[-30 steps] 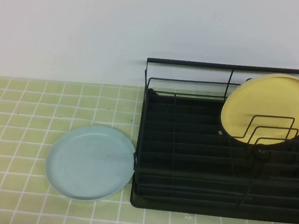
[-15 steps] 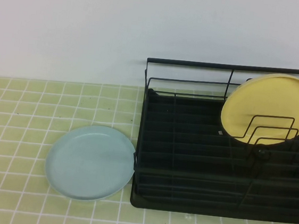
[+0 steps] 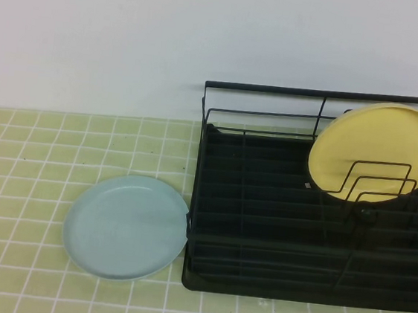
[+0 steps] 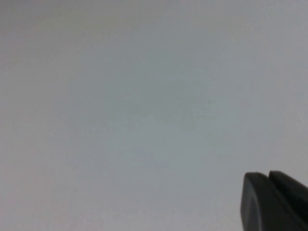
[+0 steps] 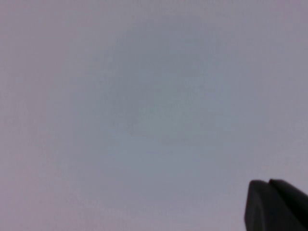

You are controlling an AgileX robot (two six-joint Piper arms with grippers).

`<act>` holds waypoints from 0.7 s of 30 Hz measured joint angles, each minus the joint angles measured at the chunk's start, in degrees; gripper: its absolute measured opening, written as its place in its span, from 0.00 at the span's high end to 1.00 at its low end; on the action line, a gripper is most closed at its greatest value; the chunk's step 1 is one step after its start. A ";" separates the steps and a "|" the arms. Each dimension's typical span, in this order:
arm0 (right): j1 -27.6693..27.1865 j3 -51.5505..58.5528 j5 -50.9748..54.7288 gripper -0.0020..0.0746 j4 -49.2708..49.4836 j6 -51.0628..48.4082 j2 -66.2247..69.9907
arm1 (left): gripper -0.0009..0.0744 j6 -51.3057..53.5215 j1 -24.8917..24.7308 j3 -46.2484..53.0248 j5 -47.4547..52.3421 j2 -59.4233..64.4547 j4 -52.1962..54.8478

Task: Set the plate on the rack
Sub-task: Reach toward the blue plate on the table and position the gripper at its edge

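Note:
A pale blue plate (image 3: pixel 126 227) lies flat on the green tiled table, its right rim touching the left side of the black wire dish rack (image 3: pixel 263 207). A yellow plate (image 3: pixel 378 152) stands tilted on edge in the rack's right part, behind wire dividers. Neither arm appears in the high view. My left gripper (image 4: pixel 268 176) is shut, with nothing between its dark fingers, and faces a plain blank surface. My right gripper (image 5: pixel 267 183) is likewise shut and empty against a blank background.
The rack has a raised back rail (image 3: pixel 327 96) and a black drip tray (image 3: pixel 292 289) under it. A white wall (image 3: pixel 132 36) rises behind the table. Green tiles (image 3: pixel 27 182) spread to the left of the blue plate and in front of it.

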 joint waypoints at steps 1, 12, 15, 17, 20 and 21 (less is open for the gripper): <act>0.00 0.00 0.00 0.97 0.28 -0.15 0.00 | 0.99 -1.35 0.00 0.00 1.74 0.00 1.96; 0.00 0.00 6.16 0.97 1.25 -3.61 0.00 | 0.99 -17.10 0.00 -11.69 23.14 0.00 31.10; 0.00 0.00 6.53 0.97 1.25 -3.98 0.09 | 0.99 -18.72 0.00 -15.30 33.58 0.11 31.10; 0.00 0.00 7.09 0.97 1.25 -5.58 0.09 | 0.99 -18.72 0.00 -16.32 39.38 0.11 30.12; 0.00 0.00 7.84 0.97 1.25 -6.40 0.09 | 0.99 -18.72 0.00 -15.84 45.28 0.11 29.73; 0.00 0.00 8.14 0.97 1.25 -6.40 0.09 | 0.99 -18.87 0.00 -15.25 45.21 0.11 29.41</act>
